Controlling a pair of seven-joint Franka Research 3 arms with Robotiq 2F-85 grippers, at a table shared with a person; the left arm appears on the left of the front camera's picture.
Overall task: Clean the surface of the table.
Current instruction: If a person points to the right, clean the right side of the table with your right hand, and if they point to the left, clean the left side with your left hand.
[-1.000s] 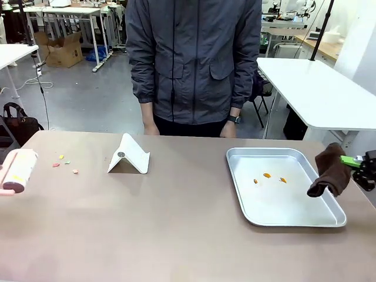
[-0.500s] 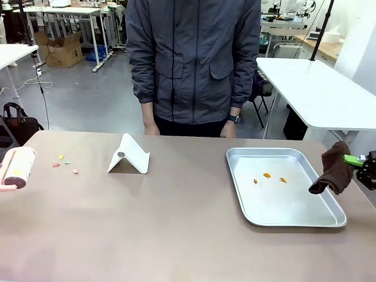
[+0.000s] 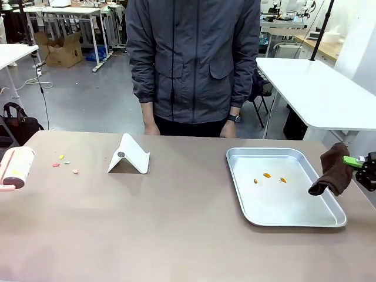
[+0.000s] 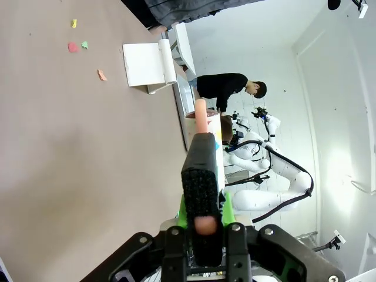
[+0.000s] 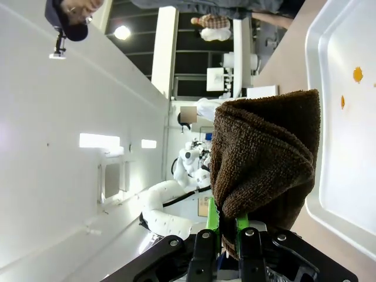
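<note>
This is an open-plan robotics lab or workshop hall. The brown counter (image 3: 176,235) stands on a bare grey floor (image 3: 88,100) among white-topped tables (image 3: 317,88) on metal legs, with further white tables (image 3: 70,10) in a row at the back. A cardboard box (image 3: 63,51) sits beneath those. Loose cables (image 3: 35,82) trail across the floor, and a black stand pole (image 3: 322,26) rises beside the right-hand table. A black bag (image 3: 20,124) sits low at the left. The left wrist view takes in high, plain white walls (image 4: 346,117) and a person in black (image 4: 226,87) leaning forward farther off. The right wrist view catches bright ceiling lamps (image 5: 122,32).
</note>
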